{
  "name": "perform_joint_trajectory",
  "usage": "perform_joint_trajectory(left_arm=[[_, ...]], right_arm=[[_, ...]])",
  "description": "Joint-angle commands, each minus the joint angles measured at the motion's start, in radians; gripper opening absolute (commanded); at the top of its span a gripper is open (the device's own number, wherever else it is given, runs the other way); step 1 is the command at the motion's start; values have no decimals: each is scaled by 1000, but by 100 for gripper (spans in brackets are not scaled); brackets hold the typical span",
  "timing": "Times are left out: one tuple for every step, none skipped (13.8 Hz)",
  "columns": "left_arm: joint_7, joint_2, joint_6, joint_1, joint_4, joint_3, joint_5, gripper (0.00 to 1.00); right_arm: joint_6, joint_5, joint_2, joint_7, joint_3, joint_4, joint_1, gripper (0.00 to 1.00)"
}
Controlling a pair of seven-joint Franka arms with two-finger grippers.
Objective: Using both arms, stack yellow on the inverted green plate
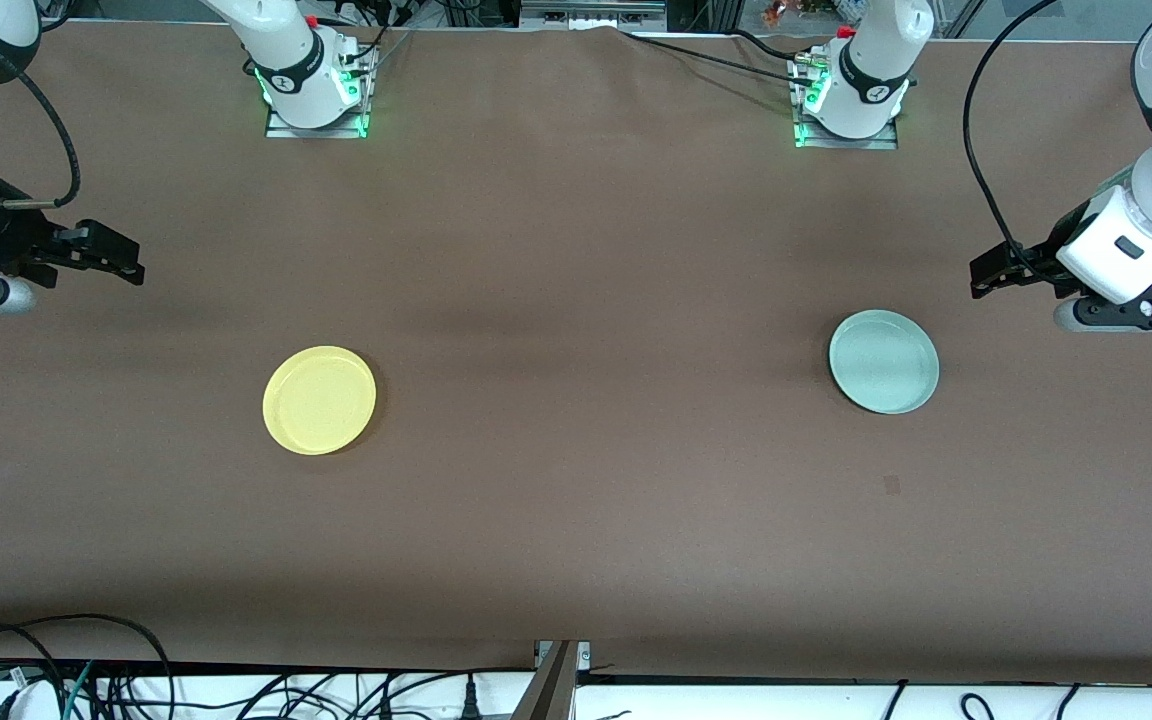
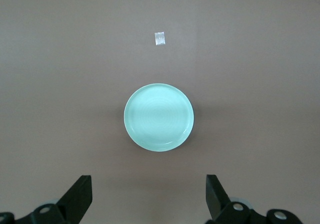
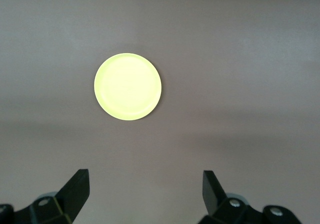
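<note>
The yellow plate (image 1: 319,400) (image 3: 128,86) lies flat on the brown table toward the right arm's end, and its hollow side seems to face up. The green plate (image 1: 883,361) (image 2: 159,116) lies flat toward the left arm's end, also seemingly rim up. My right gripper (image 1: 126,265) (image 3: 144,176) hangs open and empty above the table at its own end, apart from the yellow plate. My left gripper (image 1: 984,280) (image 2: 148,181) hangs open and empty above the table beside the green plate, not touching it.
A small pale tape patch (image 1: 892,485) (image 2: 160,38) sits on the table nearer to the front camera than the green plate. The two arm bases (image 1: 314,95) (image 1: 848,105) stand at the table's back edge. Cables (image 1: 86,680) lie along the front edge.
</note>
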Motion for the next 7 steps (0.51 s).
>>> perform_joint_trajectory(left_arm=[[113,52,-25,18,38,7,-17,100],[170,74,-25,41,38,7,-15,100],[222,101,-17,61,38,7,-14,100],[285,126,-11,71,43,7,-6,100],[346,156,10,77,43,8,-8,100],[387,181,54,87,43,8,-8,100],[422,202,81,100,40,8,-6,100]], right_arm=[[-7,-15,5,-6,1,18,0,100],[-7,-15,6,-6,1,18,0,100],[-7,-15,5,-6,1,18,0,100],[-7,-16,6,-6,1,18,0,100],[-7,-16,6,-7,1,18,0,100],[-7,-16,6,-7,1,16,0,100],[-7,-16,6,-7,1,16,0,100]])
